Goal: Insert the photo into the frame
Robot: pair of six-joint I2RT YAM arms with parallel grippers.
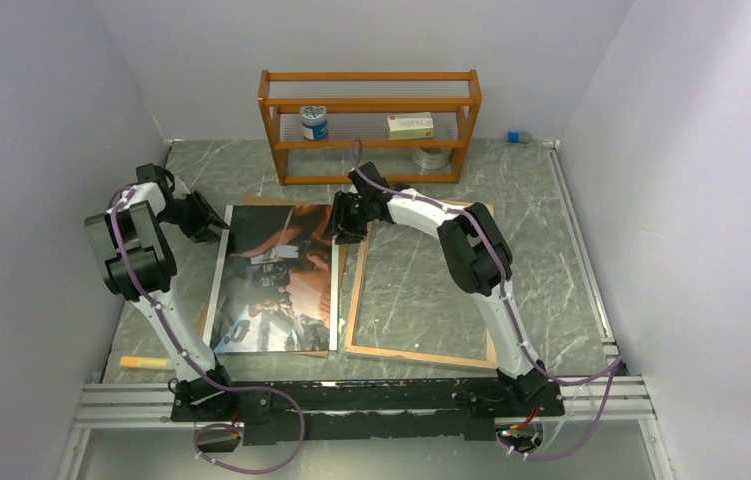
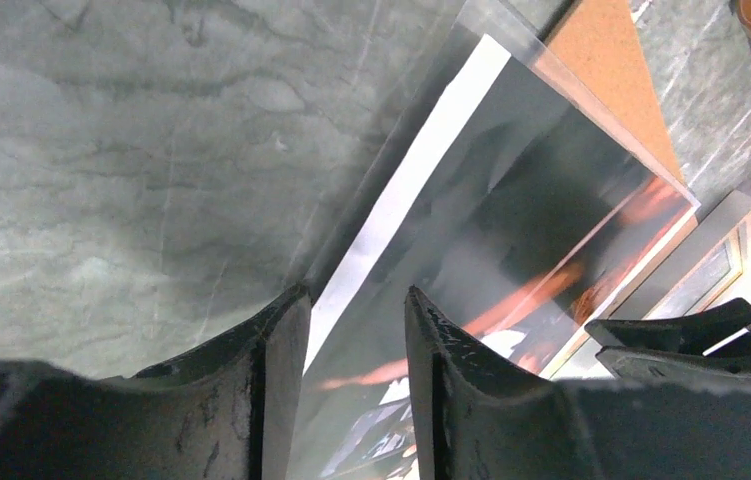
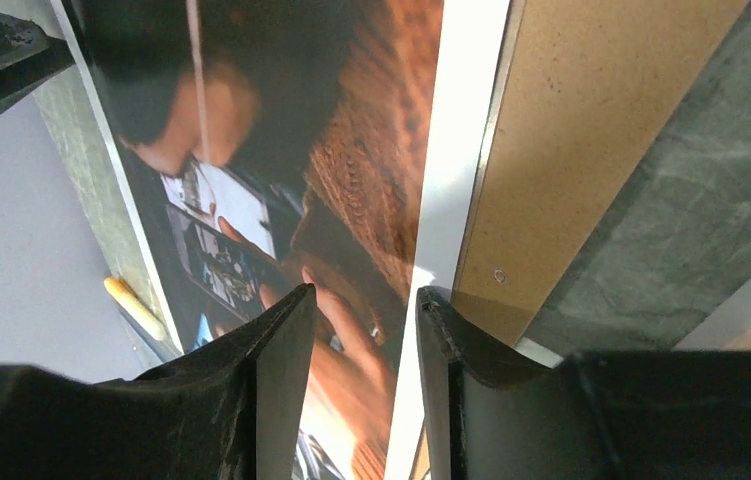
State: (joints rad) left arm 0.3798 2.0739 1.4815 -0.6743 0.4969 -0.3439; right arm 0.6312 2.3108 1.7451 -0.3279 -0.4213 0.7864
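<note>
The photo lies flat, picture side up, on the brown backing board, left of table centre, long axis 12-to-6 in the top view. The frame lies flat just beside it at 3 o'clock, empty, marble showing through the pane, long axis also roughly 12-to-6. Its left rim is just beside the board's right edge; contact can't be judged.

Left gripper is at the photo's 11 o'clock corner. Jaws are partly spread with the photo's white border running through the gap in the wrist view, nothing visibly pinched.

Right gripper is at the 1 o'clock corner, over the strip between photo and frame. Jaws are likewise partly spread over the white border, no pinch seen.

Judgement: the photo is not yet in the frame. It must travel toward 3 o'clock, keeping its long axis parallel to the frame's. The right arm is nearer the frame, and the left arm has the far edge.
</note>
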